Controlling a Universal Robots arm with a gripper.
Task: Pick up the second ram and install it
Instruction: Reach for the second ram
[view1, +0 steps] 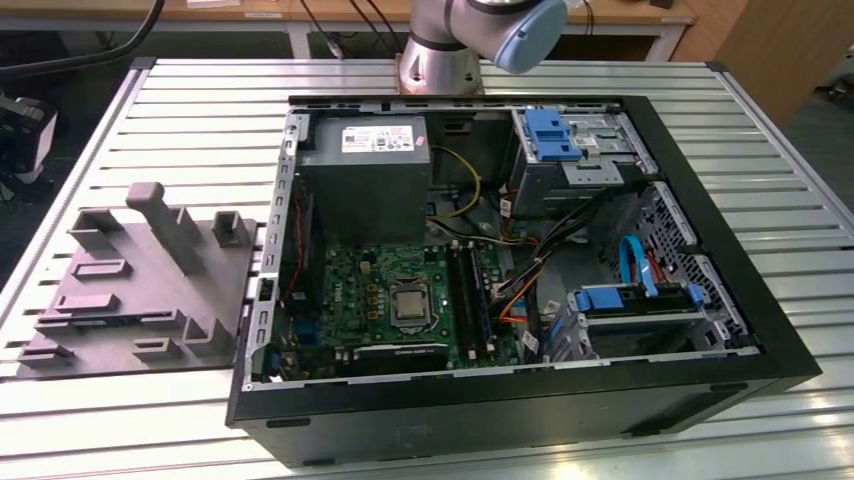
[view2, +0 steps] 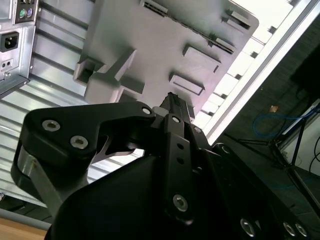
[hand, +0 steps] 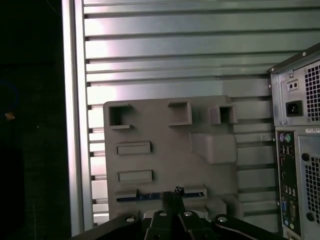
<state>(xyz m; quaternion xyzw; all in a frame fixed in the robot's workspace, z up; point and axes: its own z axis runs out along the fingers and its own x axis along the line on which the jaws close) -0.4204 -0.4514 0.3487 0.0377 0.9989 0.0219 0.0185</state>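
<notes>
One memory stick, the second ram (hand: 142, 197), stands on edge in a slot of the grey fixture tray (view1: 147, 290). The tray sits at the exterior view's left, beside the computer case (view1: 534, 400) on the bench (view1: 134, 420). The stick's long axis follows the slot, thin edge upward. The hand (hand: 172, 192) hangs above its mid-length, apparently closed and empty.

We see the gripper (hand: 172, 193) well above the second ram (hand: 140, 197) (a thin blue strip set in a slot of the grey fixture tray (hand: 165, 125)). The tray rests on the slatted metal table (hand: 175, 50), beside the computer case (hand: 297, 150).
</notes>
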